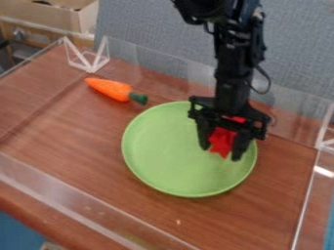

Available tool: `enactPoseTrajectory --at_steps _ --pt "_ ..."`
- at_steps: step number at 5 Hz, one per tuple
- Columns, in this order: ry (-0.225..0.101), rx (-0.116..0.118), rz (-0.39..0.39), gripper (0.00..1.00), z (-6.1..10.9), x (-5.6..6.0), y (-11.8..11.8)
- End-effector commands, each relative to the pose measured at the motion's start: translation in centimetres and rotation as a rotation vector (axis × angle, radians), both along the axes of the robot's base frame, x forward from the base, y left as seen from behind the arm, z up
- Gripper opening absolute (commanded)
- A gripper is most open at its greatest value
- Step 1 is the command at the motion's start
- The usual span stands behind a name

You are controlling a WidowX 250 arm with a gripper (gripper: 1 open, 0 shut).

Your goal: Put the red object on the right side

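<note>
I have the hand (229,140) pointing straight down over the right part of the green plate (163,151), its fingers clamped on the red object (225,143), which hangs upright between them just above the plate's surface. The orange carrot (112,91) lies on the wooden worktop (59,127) beyond the plate's left rim, well apart from the hand.
</note>
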State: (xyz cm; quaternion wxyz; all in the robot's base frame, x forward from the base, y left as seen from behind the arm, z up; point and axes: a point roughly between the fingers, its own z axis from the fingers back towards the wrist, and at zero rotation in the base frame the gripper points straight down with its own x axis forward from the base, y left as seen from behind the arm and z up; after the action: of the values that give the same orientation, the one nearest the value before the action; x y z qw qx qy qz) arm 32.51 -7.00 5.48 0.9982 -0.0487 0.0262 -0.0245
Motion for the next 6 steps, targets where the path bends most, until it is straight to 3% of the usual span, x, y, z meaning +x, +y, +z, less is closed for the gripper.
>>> enactPoseTrajectory --at_steps 1,4,6 --pt "-0.079 -0.021 0.019 0.00 3.1 0.8 2.1" --pt "-0.079 -0.049 -0.084 0.00 3.6 0.3 1.0" --pt "-0.059 -0.067 -0.263 0.00 3.7 0.5 -2.1"
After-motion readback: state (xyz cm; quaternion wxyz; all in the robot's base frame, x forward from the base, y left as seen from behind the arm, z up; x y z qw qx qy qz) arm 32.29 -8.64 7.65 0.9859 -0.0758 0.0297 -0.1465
